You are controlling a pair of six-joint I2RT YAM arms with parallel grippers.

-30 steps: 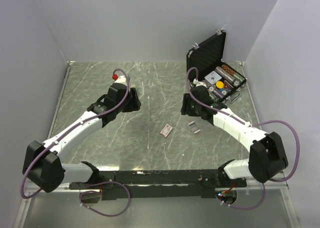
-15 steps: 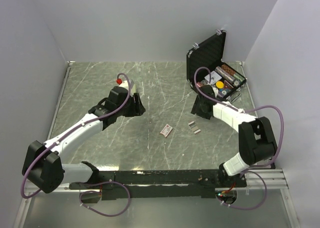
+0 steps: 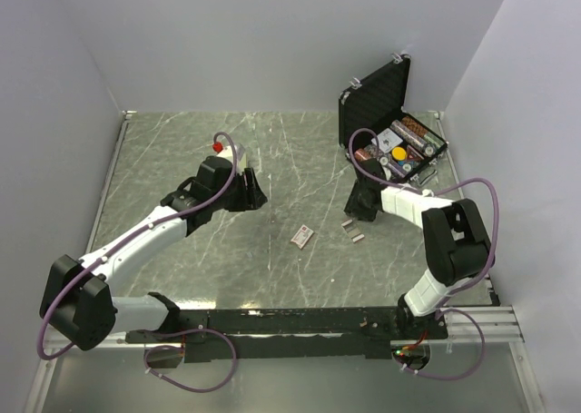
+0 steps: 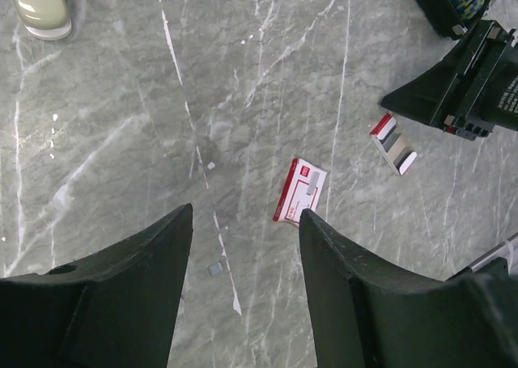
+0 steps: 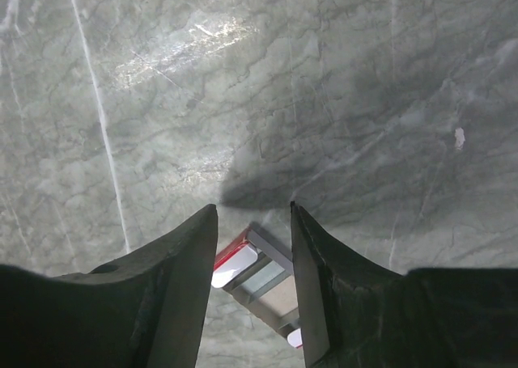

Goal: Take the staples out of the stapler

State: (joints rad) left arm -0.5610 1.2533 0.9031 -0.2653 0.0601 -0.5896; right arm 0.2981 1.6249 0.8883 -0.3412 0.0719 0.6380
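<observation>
The right claw (image 5: 253, 214) hangs spread and empty just above the staples (image 3: 347, 223), which lie on the table (image 3: 272, 159) near the pink-and-white box (image 3: 302, 236). Centre one strip between the fingers, descend squarely, then close gently. The left claw (image 4: 245, 214) is spread and empty.

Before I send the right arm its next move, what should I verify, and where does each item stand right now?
1. The right gripper open: ok.
2. The small red, white and grey oblong piece lying in the gap between its fingers: ok in the right wrist view.
3. Its fingers clear of the grey marble table: cannot tell.
4. The left gripper open, empty and away from the piece: ok.
5. The pink-and-white flat box apart from the piece: ok.
6. Whether the piece is loaded: cannot tell.
</observation>
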